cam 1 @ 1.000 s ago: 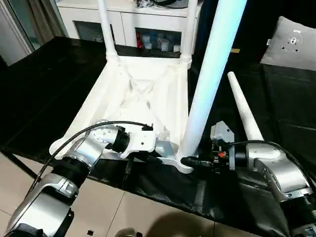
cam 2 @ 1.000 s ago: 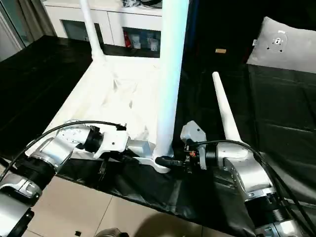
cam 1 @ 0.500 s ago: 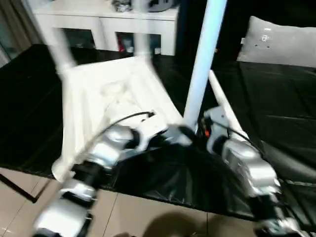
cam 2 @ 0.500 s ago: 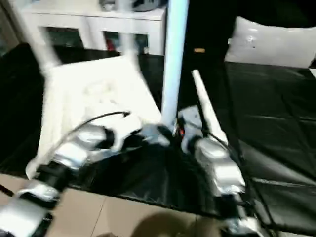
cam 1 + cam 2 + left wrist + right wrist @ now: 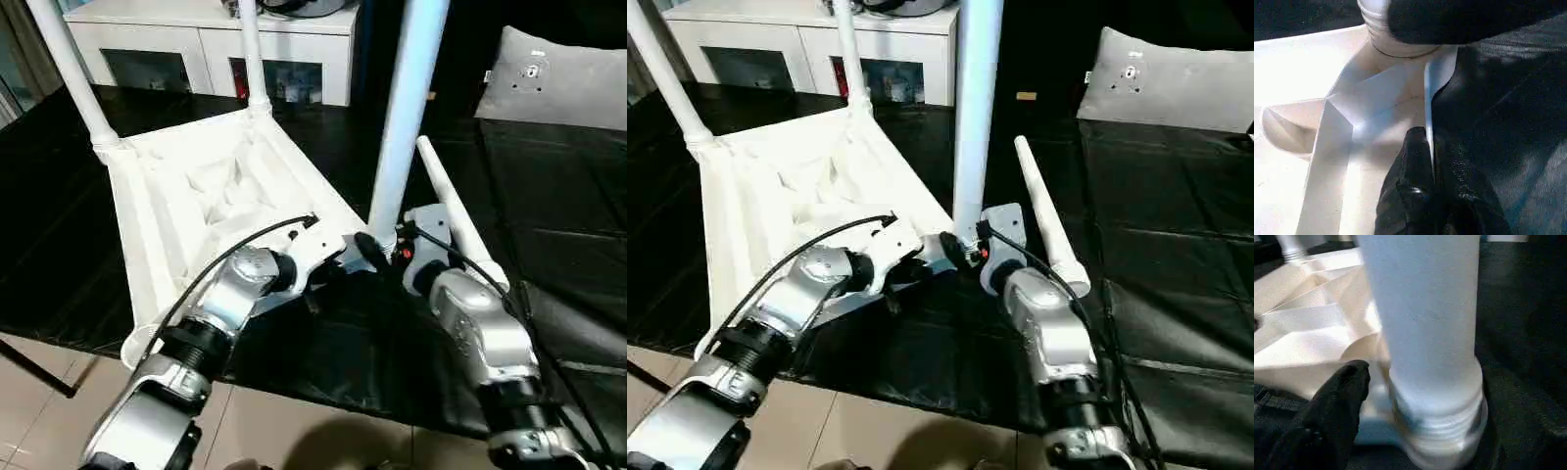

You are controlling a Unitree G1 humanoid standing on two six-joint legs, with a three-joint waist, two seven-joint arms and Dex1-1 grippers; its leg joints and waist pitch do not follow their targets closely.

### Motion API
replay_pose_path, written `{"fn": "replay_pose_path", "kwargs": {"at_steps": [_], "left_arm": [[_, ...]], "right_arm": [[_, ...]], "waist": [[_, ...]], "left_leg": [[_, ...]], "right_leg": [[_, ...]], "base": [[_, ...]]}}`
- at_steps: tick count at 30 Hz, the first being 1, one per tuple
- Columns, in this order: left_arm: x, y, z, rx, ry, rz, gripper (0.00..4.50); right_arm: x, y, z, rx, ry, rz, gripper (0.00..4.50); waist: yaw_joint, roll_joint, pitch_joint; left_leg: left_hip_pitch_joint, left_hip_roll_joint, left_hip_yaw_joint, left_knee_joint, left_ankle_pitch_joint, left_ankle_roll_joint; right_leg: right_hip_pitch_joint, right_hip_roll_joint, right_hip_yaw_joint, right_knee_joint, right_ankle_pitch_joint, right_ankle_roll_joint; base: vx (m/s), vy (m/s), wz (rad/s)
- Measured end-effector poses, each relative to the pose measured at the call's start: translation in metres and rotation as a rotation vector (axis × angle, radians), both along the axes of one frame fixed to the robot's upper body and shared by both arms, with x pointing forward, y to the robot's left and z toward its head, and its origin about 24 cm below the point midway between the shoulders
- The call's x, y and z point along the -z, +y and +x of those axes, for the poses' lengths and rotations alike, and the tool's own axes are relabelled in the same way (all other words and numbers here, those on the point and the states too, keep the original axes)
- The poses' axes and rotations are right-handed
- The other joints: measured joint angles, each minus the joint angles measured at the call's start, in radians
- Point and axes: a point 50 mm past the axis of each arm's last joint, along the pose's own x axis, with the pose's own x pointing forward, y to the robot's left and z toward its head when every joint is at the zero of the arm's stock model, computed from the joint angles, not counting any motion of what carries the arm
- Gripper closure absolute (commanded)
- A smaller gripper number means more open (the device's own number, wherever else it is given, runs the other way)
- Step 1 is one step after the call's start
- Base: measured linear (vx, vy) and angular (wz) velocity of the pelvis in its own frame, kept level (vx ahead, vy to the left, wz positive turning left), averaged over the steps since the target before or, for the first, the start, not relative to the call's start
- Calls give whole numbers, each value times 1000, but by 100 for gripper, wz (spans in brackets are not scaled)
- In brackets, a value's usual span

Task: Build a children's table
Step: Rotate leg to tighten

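Note:
The children's table lies upside down on the black cover, its ribbed white top facing up. Two legs stand in the far corner sockets. A third leg stands upright in the near right socket. Another leg lies loose on the cover to the right. My left gripper is shut on the top's thin rim beside that near socket. My right gripper is open at the upright leg's base; in its wrist view one black finger stands a little off the leg.
A white cabinet with glass doors stands behind the table. A grey cushion rests at the back right on the black cover. The cover's front edge drops to a tiled floor near my forearms.
The camera has swung, so the whole picture has shifted. My right gripper's fingers have spread off the upright leg's base. My left gripper stays shut on the rim.

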Motion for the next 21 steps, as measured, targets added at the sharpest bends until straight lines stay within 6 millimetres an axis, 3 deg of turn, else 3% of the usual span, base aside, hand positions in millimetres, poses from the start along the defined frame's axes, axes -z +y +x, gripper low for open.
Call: {"fn": "replay_pose_path", "kwargs": {"at_steps": [6, 11, 19, 21], "left_arm": [[-1, 23, -3, 100, 1, 7, 450], [-3, 40, -10, 250, 9, 49, 450], [-3, 46, -19, 474, 21, 107, 450], [-4, 44, -20, 506, 20, 116, 450]], "right_arm": [[4, -19, -14, -166, 11, -59, 5], [-4, -37, -23, -354, -11, -148, 5], [-5, -38, -33, -604, 33, -191, 5], [-4, -35, -35, -634, 39, -172, 32]], "waist": [[11, 3, 2], [45, 3, 2], [89, 3, 2], [92, 3, 2]], "left_leg": [[-2, 0, 0, 0, 0, 0], [-3, 0, -1, 1, 0, 1], [-3, 0, -1, 4, -1, 2], [-3, 0, 0, 5, -1, 2]], "right_leg": [[0, 0, -1, -1, 0, 0], [0, 0, -1, -1, 0, 0], [1, -1, -1, 0, 0, 0], [1, -1, -1, 0, 0, 0]], "base": [[0, 0, 0], [0, 0, 0], [0, 0, 0], [0, 0, 0]]}}
